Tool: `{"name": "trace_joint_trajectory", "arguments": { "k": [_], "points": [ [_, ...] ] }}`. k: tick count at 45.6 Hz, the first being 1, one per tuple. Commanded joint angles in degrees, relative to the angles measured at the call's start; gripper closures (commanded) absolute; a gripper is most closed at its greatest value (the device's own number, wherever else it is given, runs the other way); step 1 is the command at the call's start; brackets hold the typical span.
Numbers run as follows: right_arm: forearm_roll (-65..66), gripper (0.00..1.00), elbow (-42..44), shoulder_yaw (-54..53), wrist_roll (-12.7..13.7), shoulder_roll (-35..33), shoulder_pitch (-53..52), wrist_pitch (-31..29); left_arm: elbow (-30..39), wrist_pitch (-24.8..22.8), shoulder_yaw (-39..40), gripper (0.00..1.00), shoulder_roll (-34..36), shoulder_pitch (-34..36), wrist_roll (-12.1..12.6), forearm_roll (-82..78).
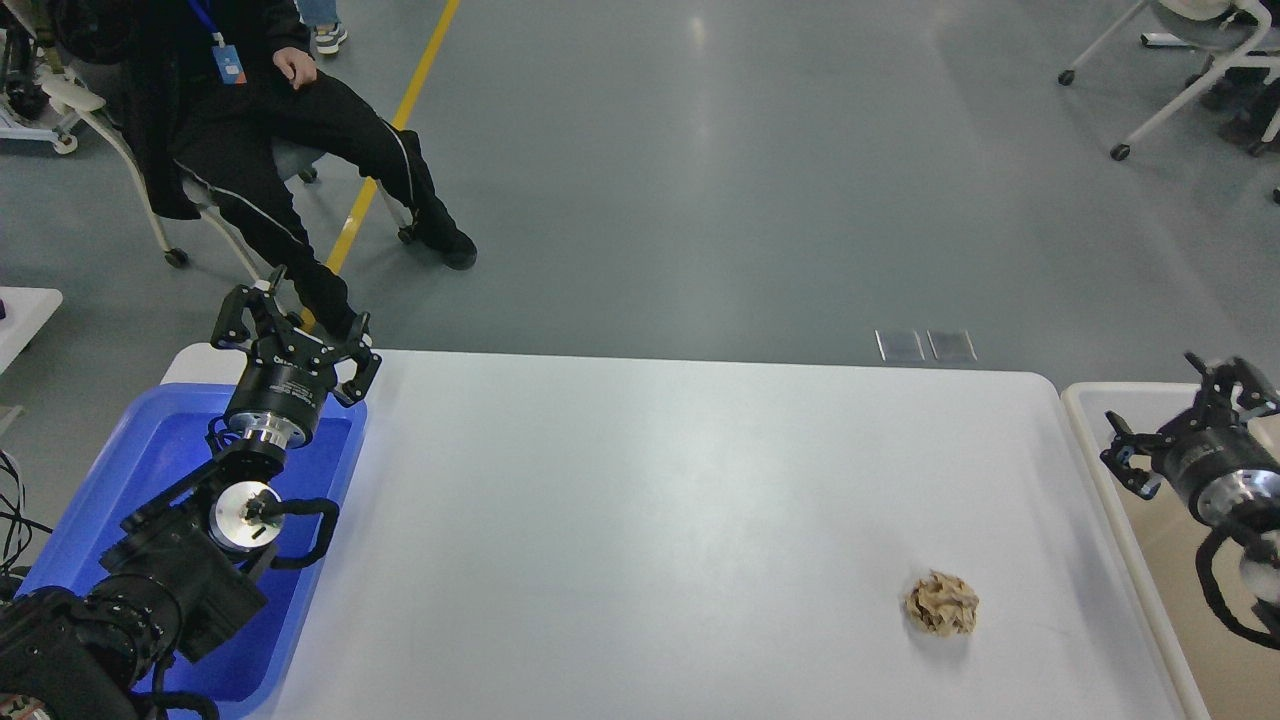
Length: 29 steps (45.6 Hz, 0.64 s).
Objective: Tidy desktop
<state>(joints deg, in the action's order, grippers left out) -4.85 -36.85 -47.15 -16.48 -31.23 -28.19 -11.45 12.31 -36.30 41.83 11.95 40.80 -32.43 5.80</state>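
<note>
The white desktop (640,520) fills the lower middle of the head view. A crumpled tan paper ball (941,603) lies on it near the front right. My left gripper (292,333) is open and empty, held above the far end of the blue tub (110,480) at the desktop's left edge. My right gripper (1185,415) is open and empty, raised above the beige bin (1100,440) at the right, up and to the right of the paper ball.
A seated person in black (270,130) is on a chair beyond the desktop's far left corner. A yellow floor line (400,110) runs past them. Wheeled chairs (1190,60) stand at the far right. A small white table corner (25,310) shows at the left.
</note>
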Motion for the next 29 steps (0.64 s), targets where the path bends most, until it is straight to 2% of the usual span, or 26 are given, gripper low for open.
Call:
{"name": "trace_joint_trajectory", "arguments": {
  "k": [1,7,14,23,29],
  "points": [
    [13.27,0.00,-13.06,-16.65,-5.32,5.12,7.71,-0.60,0.00,0.00,0.00,0.00,0.00,-0.02,0.00,0.00],
    [20.31,0.00,-15.44,-19.56,-7.16,10.30,10.70,-0.42,0.00,0.00,0.00,0.00,0.00,-0.02,0.00,0.00],
    [23.65,0.00,-18.34,-19.91,-9.98,13.21,12.20,-0.07,0.00,0.00,0.00,0.00,0.00,-0.02,0.00,0.00],
    [24.98,0.00,-17.03,-18.95,-9.89,13.56,9.22,1.69,0.00,0.00,0.00,0.00,0.00,-0.02,0.00,0.00],
    [24.98,0.00,-11.76,-16.40,-9.89,14.35,5.53,2.04,0.00,0.00,0.00,0.00,0.00,0.07,0.00,0.00]
  ]
}}
